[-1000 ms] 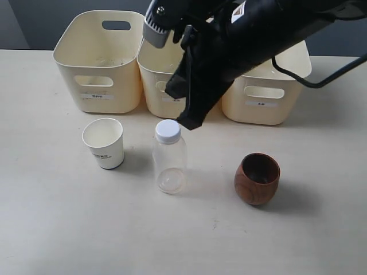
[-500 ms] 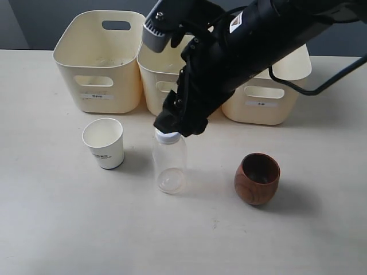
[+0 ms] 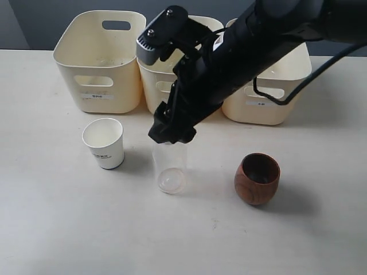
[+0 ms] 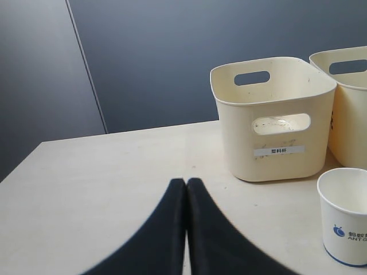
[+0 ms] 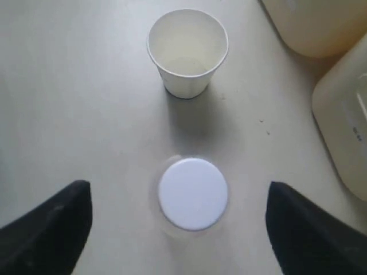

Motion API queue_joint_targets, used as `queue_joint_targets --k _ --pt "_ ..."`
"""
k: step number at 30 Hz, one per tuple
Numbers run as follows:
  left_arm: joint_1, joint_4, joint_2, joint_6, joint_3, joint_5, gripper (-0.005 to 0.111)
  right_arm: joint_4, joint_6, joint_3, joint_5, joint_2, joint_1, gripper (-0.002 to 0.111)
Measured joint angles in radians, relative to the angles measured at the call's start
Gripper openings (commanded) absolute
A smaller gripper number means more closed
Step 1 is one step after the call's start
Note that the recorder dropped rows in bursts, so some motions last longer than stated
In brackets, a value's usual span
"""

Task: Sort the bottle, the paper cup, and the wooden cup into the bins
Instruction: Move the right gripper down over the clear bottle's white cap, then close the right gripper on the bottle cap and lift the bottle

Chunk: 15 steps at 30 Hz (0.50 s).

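**A:** What does the exterior view give that the wrist cameras miss?

**B:** The whole layout. Three cream plastic bins (image 3: 98, 63) with oval handle cutouts stand side by side at the back of the pale desk (image 3: 69, 229). In front of them, from left to right, stand the small white tapered paper cup (image 3: 104, 142), the small clear plastic bottle (image 3: 170, 169) and the round-bellied reddish-brown wooden cup (image 3: 257, 178). All three are upright and apart from one another. Neither wrist view shows the wooden cup.

**A:** And the top of the bottle?

**B:** The exterior view hides it, because the black right pincer (image 3: 171, 132) sits directly over the bottle's neck. The right wrist view looks straight down on the white screw cap (image 5: 192, 193). The cap lies between the two black fingers (image 5: 49, 229), with bare desk showing on either side of it.

**A:** So is the bottle gripped?

**B:** No. The right pincer is released and spread wide, straddling the cap without touching it. The bottle stands on the desk between the two cups.

**A:** And the other arm?

**B:** Only its own wrist view shows it. The left pincer (image 4: 186, 184) is clenched on nothing, with its tips pressed together over the desk. Two bins and the paper cup are in sight, well apart from it.
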Motion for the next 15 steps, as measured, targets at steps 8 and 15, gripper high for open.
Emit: queue_joint_targets --k 8,15 --pt "0.0 0.0 0.0 0.0 0.0 0.0 0.0 0.0 0.0 0.0 -0.026 0.041 0.0 0.078" --pt "0.0 0.0 0.0 0.0 0.0 0.0 0.0 0.0 0.0 0.0 -0.033 0.066 0.0 0.078"
